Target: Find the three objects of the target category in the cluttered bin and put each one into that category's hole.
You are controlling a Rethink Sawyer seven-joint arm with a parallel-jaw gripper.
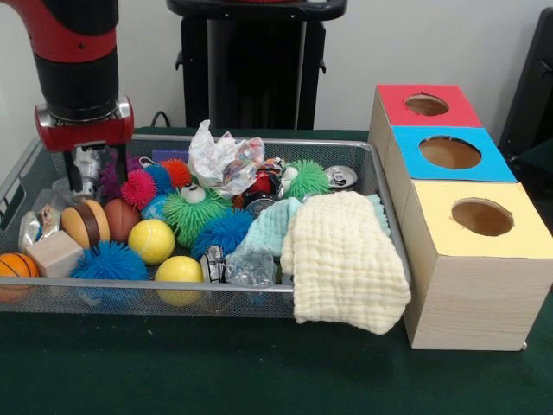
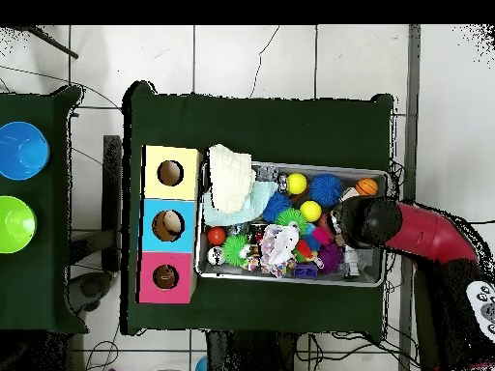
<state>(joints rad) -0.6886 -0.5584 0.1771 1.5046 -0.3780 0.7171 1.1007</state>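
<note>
The wire mesh bin [image 1: 216, 290] is crowded with two yellow balls [image 1: 151, 240], blue spiky balls [image 1: 110, 262], a green spiky ball with an eye [image 1: 190, 212], a small basketball [image 1: 15, 268], a wooden block [image 1: 56, 252], a can [image 1: 341, 177] and a crumpled wrapper [image 1: 220, 160]. A yellow cloth [image 1: 346, 259] hangs over the bin's front right rim, with a mint cloth [image 1: 270, 226] beside it. My gripper [image 1: 86, 177] reaches down into the bin's far left corner, near a pink spiky ball [image 1: 138, 188]. From overhead, my arm [image 2: 406, 232] covers the bin's right end [image 2: 290, 166].
A wooden box stands against the bin's right side with a red hole [image 1: 426, 105], a blue hole [image 1: 449, 152] and a yellow hole [image 1: 481, 216] in its top. Overhead, a blue bowl [image 2: 21, 150] and a green bowl [image 2: 12, 222] sit on a separate table.
</note>
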